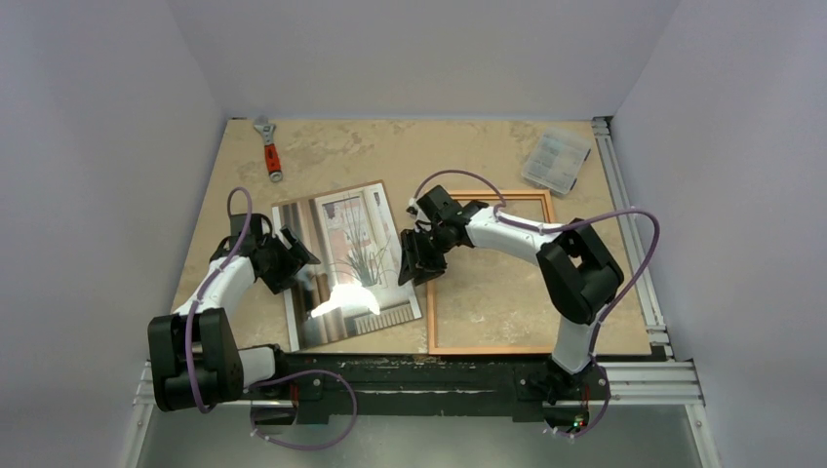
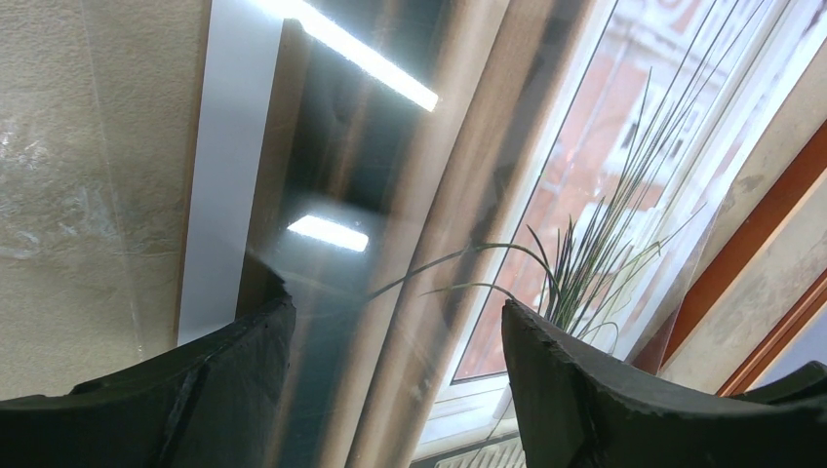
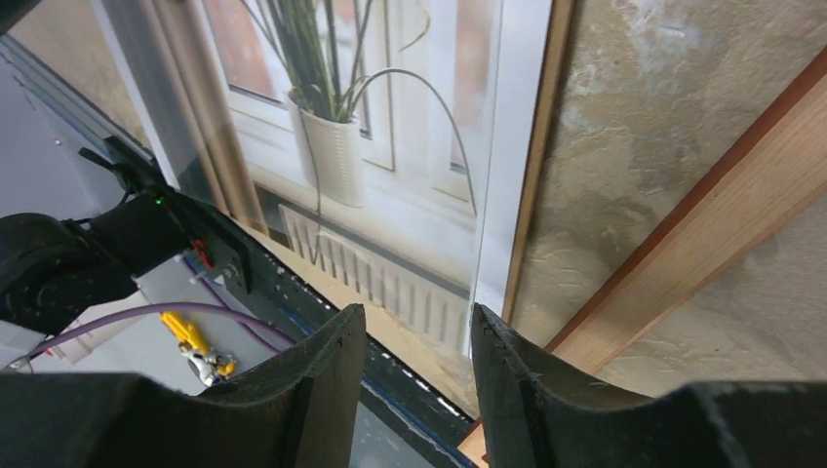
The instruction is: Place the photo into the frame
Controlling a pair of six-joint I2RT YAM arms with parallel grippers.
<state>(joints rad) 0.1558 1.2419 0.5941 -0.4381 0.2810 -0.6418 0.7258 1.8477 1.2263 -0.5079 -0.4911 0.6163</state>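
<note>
- Photo is shown face up on the table, left of centre in the overhead view. It is slightly tilted, and its lower edge is set near the table's bottom edge.
- Frame is laid flat right of centre. Only bare tabletop is enclosed by it, and the photo is outside it.
- Clear plastic box is placed at upper right, beyond the frame; its contents cannot be made out.
- A strip of tabletop is seen between the photo's right edge and the frame's left rail.
- Left gripper is held wide open over the photo's left edge, with nothing gripped.
- Right gripper is poised at the photo's right edge, its fingers parted by a narrow gap. No hold on the print can be seen.
- Red-handled wrench is seen at upper left, well apart from the photo. Open tabletop is shown across the upper middle, bounded by walls on three sides.
</note>
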